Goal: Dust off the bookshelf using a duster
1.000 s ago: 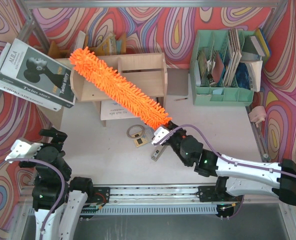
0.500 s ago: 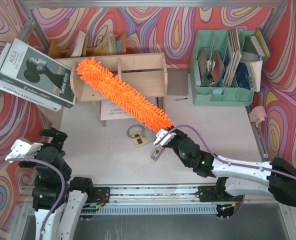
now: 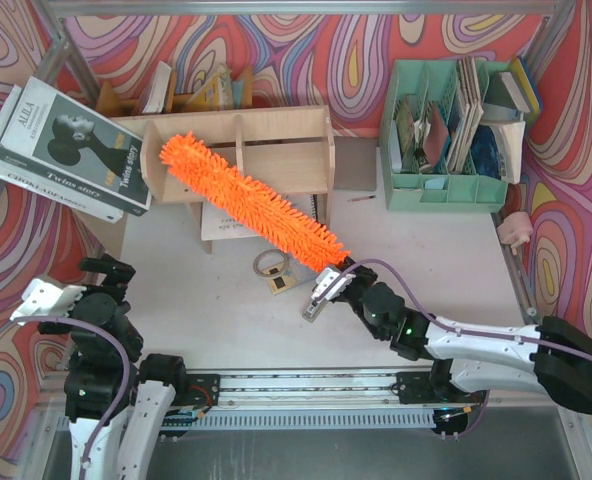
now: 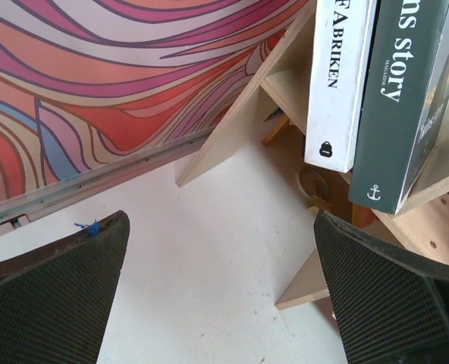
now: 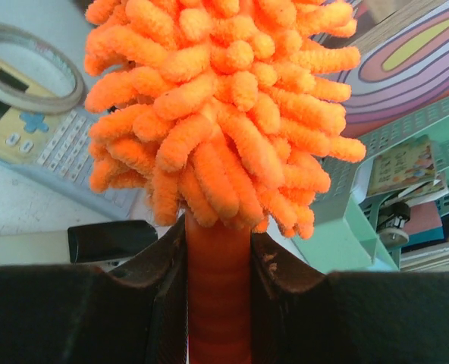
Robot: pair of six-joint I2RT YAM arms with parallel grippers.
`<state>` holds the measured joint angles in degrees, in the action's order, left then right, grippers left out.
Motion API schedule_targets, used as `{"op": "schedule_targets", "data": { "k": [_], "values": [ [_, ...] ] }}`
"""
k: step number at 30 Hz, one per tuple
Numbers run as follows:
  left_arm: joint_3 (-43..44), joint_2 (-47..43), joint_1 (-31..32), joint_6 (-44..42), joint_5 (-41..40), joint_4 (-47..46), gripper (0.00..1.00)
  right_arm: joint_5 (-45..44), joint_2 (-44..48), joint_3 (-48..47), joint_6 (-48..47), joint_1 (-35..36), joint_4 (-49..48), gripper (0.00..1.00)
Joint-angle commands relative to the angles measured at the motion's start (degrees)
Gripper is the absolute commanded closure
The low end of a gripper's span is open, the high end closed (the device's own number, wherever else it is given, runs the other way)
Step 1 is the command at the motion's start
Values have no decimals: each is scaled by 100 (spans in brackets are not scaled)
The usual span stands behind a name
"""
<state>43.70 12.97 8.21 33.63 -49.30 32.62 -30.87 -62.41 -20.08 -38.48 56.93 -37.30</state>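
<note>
- Swirl-patterned red and pink panels (image 3: 326, 60) close off the cell at the back, left and right; a pale table (image 3: 226, 330) fills the middle of the top view
- The bookshelf (image 3: 276, 130) stands in the upper centre of the top view, with its central divider just right of the duster's tip
- The duster (image 3: 246, 200) lies on a diagonal from lower centre to upper left, and its fluffy tip sits over the left compartment; contact with the wood cannot be confirmed from above
- The right gripper (image 3: 331, 283) is clamped on the orange handle directly below the chenille head, as the right wrist view shows
- The left gripper (image 3: 81, 285) is parked at the lower left with its jaws spread wide, holding nothing
- Procedure for the step in hand, as judged:
  - keep the clamp firm so the long head does not swing
  - press the head lightly on the board and sweep along its length
  - lift clear of the divider before entering the right compartment
  - stay off the books leaning at the shelf's left end
- Legible text: "ALBA" on the magazine (image 3: 36, 125) at upper left; "Twins story" on the dark book (image 3: 116, 165) beside it
- In the left wrist view, a white spine (image 4: 338, 83) reads "FABRIKEN", with its first letters cut off
</note>
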Motion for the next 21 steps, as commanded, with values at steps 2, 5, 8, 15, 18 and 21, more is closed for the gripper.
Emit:
{"op": "schedule_targets", "data": {
  "k": [2, 5, 8, 15, 18, 21],
  "values": [
    [-75, 12, 14, -111, 26, -186, 1, 68, 694, -54, 96, -47, -836, 100],
    [-72, 12, 14, -111, 29, -186, 2, 161, 899, -107, 165, -42, -663, 100],
    [-78, 6, 14, -111, 31, -186, 2, 125, 811, -97, 229, -41, -506, 100],
    [-80, 4, 14, -122, 16, -190, 1, 179, 649, 70, 862, -37, -93, 100],
    [-85, 4, 14, -120, 47, -208, 2, 111, 622, 123, 950, -31, 67, 100],
    [-89, 12, 14, -120, 62, -213, 1, 101, 619, 86, 968, 37, 139, 100]
  ]
}}
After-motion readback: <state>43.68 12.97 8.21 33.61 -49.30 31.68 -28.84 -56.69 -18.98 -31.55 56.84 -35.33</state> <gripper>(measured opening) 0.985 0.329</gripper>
